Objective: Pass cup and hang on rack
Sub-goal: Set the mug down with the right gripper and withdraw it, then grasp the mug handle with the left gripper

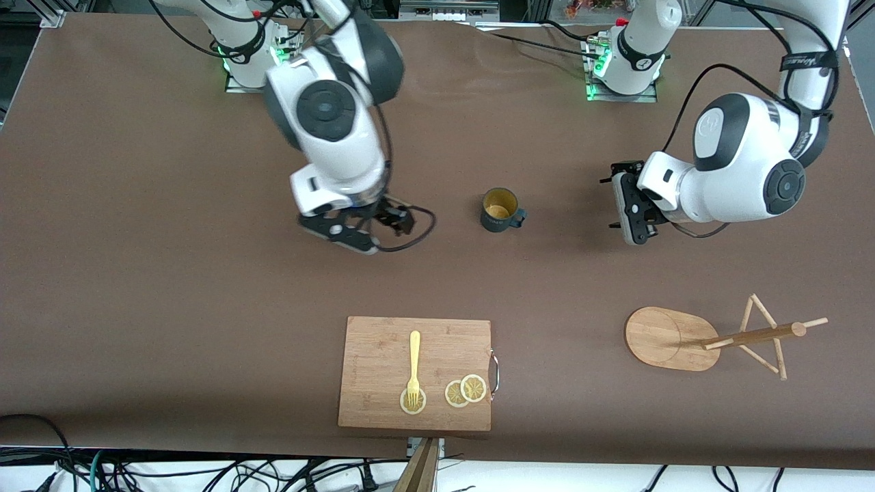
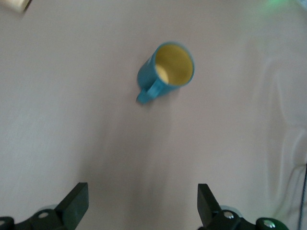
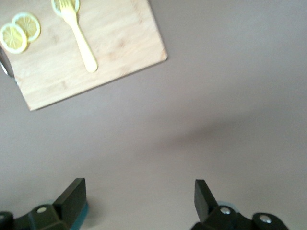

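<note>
Front view: your cup (image 1: 500, 210) stands upright on the desk (image 1: 137, 239), between the wide-open left pincer (image 1: 632, 205) and the wide-open right pincer (image 1: 355, 229), both empty. The rack (image 1: 690, 338) lies nearer the camera, pegs bare. You have everything left: grasp, pass, hang.

cutting board (image 1: 383, 342) | fork (image 1: 413, 365) on it | three lemon slices (image 1: 465, 391)
</note>
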`<action>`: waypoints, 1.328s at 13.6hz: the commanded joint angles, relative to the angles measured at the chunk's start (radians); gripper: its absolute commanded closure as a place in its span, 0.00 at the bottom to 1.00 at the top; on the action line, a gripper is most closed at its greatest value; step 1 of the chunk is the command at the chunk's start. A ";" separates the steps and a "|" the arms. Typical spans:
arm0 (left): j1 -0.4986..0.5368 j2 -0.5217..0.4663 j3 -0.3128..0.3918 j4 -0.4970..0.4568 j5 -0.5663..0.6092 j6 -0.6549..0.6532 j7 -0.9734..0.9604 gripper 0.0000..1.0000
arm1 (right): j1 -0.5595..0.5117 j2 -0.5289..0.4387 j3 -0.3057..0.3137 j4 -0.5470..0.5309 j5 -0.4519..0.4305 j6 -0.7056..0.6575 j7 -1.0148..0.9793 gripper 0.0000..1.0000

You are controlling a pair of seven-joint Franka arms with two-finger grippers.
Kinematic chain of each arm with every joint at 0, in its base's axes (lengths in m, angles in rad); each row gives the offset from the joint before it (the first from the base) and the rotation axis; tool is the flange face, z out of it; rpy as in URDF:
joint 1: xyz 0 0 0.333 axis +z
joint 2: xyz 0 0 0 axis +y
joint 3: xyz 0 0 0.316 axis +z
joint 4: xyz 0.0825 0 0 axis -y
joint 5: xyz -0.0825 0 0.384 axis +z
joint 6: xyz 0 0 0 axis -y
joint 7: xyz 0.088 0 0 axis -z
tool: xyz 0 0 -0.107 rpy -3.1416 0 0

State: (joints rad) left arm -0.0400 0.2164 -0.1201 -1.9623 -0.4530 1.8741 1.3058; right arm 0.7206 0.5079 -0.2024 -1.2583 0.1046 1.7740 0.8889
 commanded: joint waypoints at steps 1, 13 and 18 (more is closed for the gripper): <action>0.002 -0.008 -0.006 -0.070 -0.171 0.074 0.201 0.00 | -0.055 -0.104 -0.043 -0.079 0.049 -0.042 -0.167 0.00; 0.006 0.261 -0.035 -0.282 -0.998 0.229 1.247 0.00 | -0.079 -0.357 -0.334 -0.250 0.050 -0.226 -0.735 0.00; -0.011 0.340 -0.036 -0.215 -1.010 0.192 1.273 0.00 | -0.081 -0.379 -0.387 -0.265 0.038 -0.245 -0.879 0.00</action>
State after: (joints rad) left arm -0.0452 0.5014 -0.1554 -2.2206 -1.4336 2.1071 2.5193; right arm 0.6300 0.1638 -0.5738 -1.4918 0.1506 1.5375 0.0643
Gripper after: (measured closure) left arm 0.000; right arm 0.000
